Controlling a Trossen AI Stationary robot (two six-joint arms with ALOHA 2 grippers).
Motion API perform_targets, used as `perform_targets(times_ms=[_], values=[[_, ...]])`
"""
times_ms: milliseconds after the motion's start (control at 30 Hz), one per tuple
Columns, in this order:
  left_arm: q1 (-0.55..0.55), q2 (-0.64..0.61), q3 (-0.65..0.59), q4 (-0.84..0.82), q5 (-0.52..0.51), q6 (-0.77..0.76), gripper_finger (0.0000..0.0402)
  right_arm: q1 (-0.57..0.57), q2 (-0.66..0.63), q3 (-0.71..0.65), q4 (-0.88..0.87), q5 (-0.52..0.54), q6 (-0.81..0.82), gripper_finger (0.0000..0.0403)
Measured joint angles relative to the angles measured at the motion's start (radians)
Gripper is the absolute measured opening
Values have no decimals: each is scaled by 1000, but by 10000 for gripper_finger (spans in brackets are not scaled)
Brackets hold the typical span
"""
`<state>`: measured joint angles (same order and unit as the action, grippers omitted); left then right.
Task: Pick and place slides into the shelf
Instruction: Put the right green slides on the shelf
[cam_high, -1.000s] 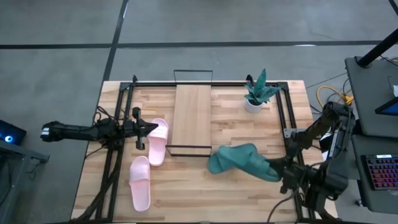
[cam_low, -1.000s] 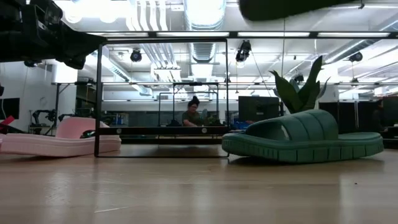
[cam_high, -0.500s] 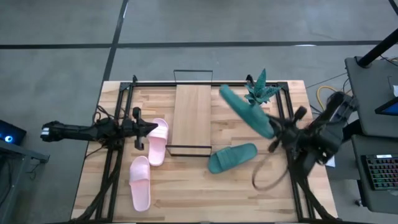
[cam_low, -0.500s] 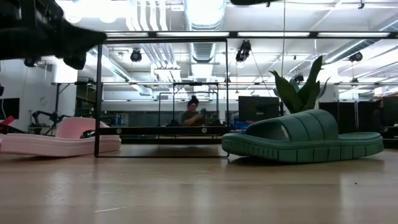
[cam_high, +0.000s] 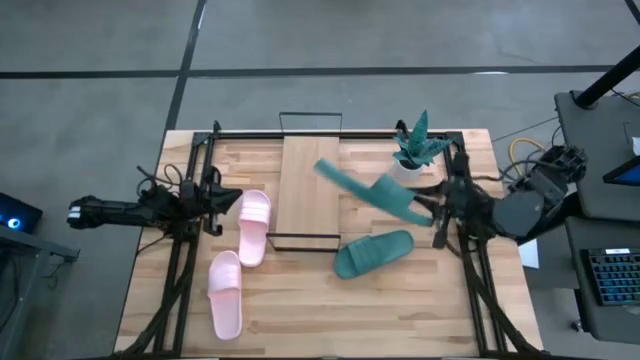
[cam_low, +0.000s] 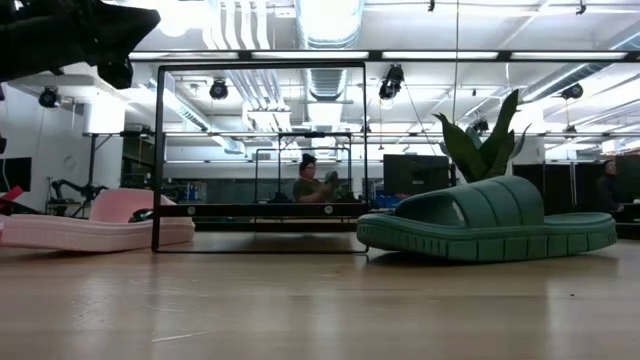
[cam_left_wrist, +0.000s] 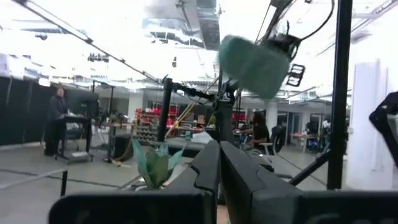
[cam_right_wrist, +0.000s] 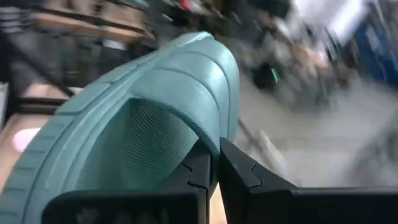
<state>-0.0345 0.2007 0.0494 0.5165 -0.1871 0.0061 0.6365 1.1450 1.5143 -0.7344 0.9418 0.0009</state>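
Room behind the held teal slide (cam_right_wrist: 143, 118) in the right wrist view, blurred.

The shelf (cam_high: 308, 192) is set in the middle of the tabletop (cam_high: 300, 310), toward the back. Two slides (cam_high: 252, 226) (cam_high: 225, 293) are laid to its left, one before the other. A third slide (cam_high: 373, 253) is laid on the tabletop just right of the shelf's front end. A fourth slide (cam_high: 368, 190) is held up over the shelf's right edge by the right tool (cam_high: 432, 207). A plant (cam_high: 416, 148) is placed at the back right. The left tool (cam_high: 222, 193) is kept beside the back slide on the left.
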Motion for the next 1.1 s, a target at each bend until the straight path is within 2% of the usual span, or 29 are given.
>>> perform_targets(times_ms=[67, 133, 267, 333, 433, 567, 700, 733, 833, 1033, 1100], values=[[0, -1, -1, 0, 0, 19, 0, -30, 9, -21, 105, -60, -191, 9], [0, 1, -4, -1, 0, 26, 0, -84, 19, -52, 176, -98, -313, 9], [0, 2, -8, -2, 0, 26, 0, -273, 30, -132, 246, -214, -425, 8], [0, 0, -8, -2, 0, 25, 0, -386, 34, -175, 282, -305, -463, 9], [0, -5, -8, -1, 0, 25, 0, -561, 35, -248, 380, -535, -565, 8], [0, -4, -8, -3, 0, 25, 0, -776, 44, -354, 595, -851, -700, 8], [0, -5, -8, -12, 1, 24, 0, -949, 83, -435, 768, -1149, -864, 8], [0, -6, -8, -12, 1, 24, 0, -982, 104, -443, 797, -1196, -897, 8], [0, -5, -8, -11, 2, 25, 0, -1047, 187, -434, 842, -1238, -937, 8], [-1, -6, -8, -12, 2, 26, 0, -1089, 404, -306, 739, -1224, -1134, 8], [-1, -7, -8, -11, 2, 26, 0, -1099, 466, -253, 729, -1213, -1154, 8]])
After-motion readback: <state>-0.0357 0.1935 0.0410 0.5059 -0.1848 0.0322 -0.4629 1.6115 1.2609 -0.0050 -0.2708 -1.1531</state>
